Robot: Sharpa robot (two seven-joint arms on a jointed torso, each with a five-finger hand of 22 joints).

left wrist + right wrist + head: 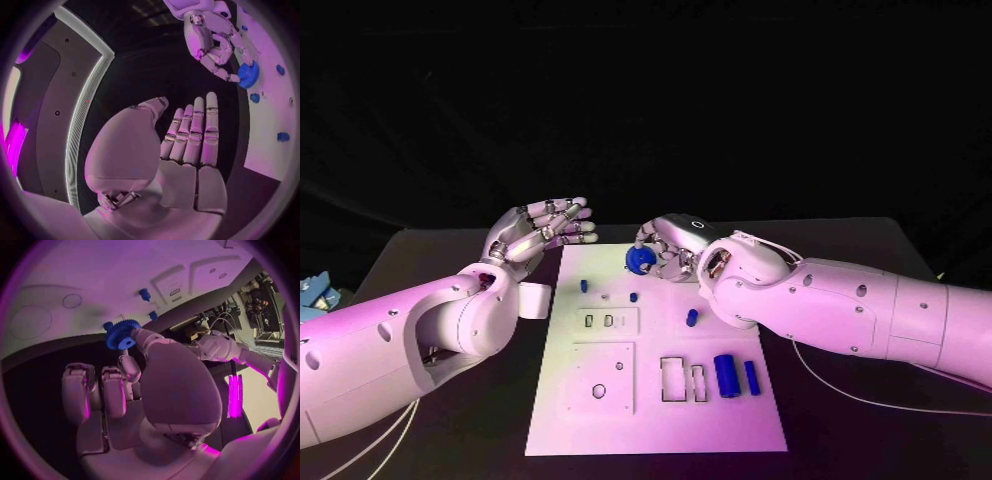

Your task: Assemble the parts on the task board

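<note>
Gear (639,260) in right hand (678,250) above task board (661,420) far edge; left hand (538,232) left of it, apart.

We see right hand (678,250) pinching blue gear (640,260) over task board (733,420) far edge; left hand (540,231) open, beside board.

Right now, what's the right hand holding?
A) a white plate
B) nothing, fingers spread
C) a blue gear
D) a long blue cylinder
C: the right hand pinches a toothed blue gear in its fingers at the far end of the task board; the left hand is open and empty beside it.
</note>
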